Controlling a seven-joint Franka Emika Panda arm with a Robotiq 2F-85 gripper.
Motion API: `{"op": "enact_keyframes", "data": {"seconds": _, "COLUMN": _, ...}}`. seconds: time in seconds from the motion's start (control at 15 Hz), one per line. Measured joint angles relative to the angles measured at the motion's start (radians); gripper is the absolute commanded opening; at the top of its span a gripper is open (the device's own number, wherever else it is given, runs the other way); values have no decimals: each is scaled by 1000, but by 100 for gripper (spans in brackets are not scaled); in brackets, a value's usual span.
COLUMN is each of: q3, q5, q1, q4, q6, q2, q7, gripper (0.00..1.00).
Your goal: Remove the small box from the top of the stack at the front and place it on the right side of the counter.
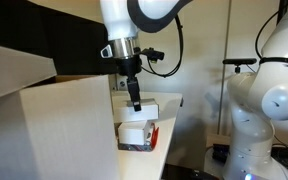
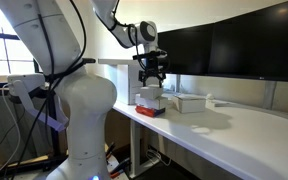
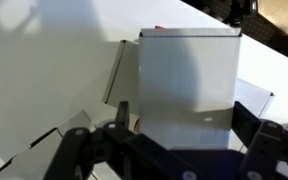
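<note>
- Black robot hand (image 2: 151, 82) hangs with jaws spread wide, gripping nothing
- Plain white flat small box (image 3: 189, 70) lies atop the stack of white cartons (image 1: 134, 130) on the pale cream surface (image 2: 234, 130), under the hand, perhaps touching it

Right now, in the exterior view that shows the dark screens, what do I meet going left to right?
The robot's white base → stack with the small box on top → separate white box → bare counter.
</note>
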Motion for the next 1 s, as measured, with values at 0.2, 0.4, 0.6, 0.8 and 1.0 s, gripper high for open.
{"op": "enact_keyframes", "data": {"seconds": 0.2, "q3": -9, "q5": 25, "q1": 5, "q4": -14, "q6": -1, "q2": 5, "q7": -29, "gripper": 100}}
{"op": "enact_keyframes", "data": {"seconds": 0.4, "q3": -12, "q5": 61, "q1": 7, "q4": -28, "q6": -1, "q2": 12, "q7": -72, "gripper": 73}}
{"op": "enact_keyframes", "data": {"seconds": 0.6, "q3": -13, "q5": 74, "q1": 9, "q4": -27, "q6": -3, "q2": 21, "q7": -107, "gripper": 61}}
{"op": "enact_keyframes", "data": {"seconds": 0.8, "q3": -15, "q5": 74, "q1": 9, "q4": -23, "q6": -4, "q2": 23, "q7": -120, "gripper": 60}}
{"op": "enact_keyframes", "data": {"seconds": 1.0, "q3": -32, "q5": 74, "q1": 5, "q4": -12, "q6": -4, "q2": 23, "q7": -125, "gripper": 60}}
